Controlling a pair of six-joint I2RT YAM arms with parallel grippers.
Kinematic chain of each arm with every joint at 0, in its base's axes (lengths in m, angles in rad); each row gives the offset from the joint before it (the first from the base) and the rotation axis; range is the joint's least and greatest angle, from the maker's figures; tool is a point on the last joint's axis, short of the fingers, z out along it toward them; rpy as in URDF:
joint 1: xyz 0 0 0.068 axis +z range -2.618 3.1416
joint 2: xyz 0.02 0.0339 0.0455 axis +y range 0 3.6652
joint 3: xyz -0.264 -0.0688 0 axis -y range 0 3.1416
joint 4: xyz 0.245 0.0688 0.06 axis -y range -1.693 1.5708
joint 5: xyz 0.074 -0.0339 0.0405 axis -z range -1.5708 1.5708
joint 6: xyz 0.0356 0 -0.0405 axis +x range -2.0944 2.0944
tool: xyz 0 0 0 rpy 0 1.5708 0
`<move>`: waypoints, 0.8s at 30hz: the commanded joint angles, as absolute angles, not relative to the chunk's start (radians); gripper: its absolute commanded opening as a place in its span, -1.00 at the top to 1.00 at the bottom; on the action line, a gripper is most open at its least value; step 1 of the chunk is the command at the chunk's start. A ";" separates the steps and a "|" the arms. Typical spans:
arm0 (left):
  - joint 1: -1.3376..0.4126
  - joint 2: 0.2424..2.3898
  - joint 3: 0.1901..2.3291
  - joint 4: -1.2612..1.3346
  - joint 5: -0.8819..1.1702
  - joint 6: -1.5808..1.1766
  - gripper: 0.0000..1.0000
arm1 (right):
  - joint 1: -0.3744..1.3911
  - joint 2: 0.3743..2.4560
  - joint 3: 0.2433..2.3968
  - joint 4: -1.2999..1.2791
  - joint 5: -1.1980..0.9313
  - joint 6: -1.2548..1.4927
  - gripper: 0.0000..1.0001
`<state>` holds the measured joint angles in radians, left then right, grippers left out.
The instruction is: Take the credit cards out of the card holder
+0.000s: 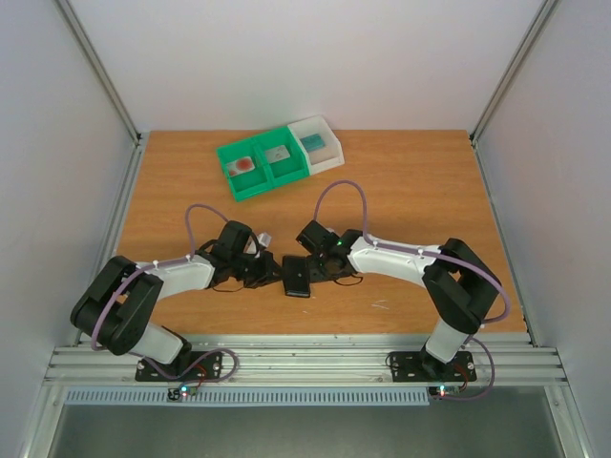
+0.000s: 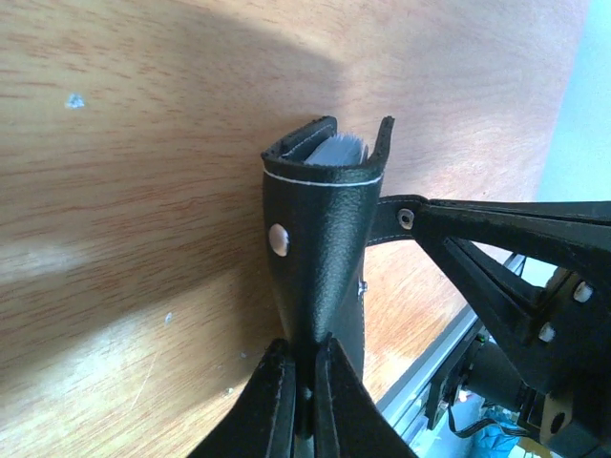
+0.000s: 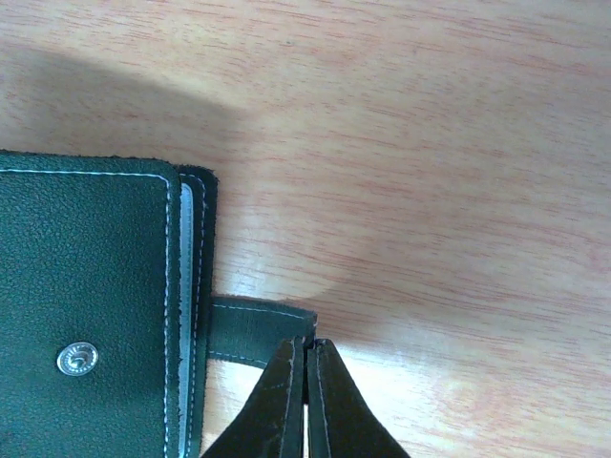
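Note:
The black card holder (image 1: pixel 297 277) sits closed between both arms at the table's near middle. In the left wrist view it (image 2: pixel 320 229) stands on edge, and my left gripper (image 2: pixel 305 382) is shut on its lower end. A grey-blue edge (image 2: pixel 339 151) shows between the covers; I cannot tell whether it is a card. My right gripper (image 3: pixel 307 345) is shut on the tip of the holder's clasp tab (image 3: pixel 256 329), beside the stitched cover (image 3: pixel 86 315). A whitish credit card with a red blotch (image 1: pixel 244 164) lies in the green bin.
The green bin (image 1: pixel 265 178) and a white bin (image 1: pixel 329 153) stand side by side at the back of the table, the green one also holding a greyish card (image 1: pixel 278 154). The table's near edge and metal rail (image 2: pixel 430 367) lie close in front of the holder.

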<state>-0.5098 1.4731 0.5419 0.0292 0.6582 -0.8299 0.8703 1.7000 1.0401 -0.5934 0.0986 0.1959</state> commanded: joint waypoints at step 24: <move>-0.506 1.260 0.613 -0.298 0.465 -0.717 -0.51 | 0.871 1.462 0.998 -0.410 -0.201 0.200 0.98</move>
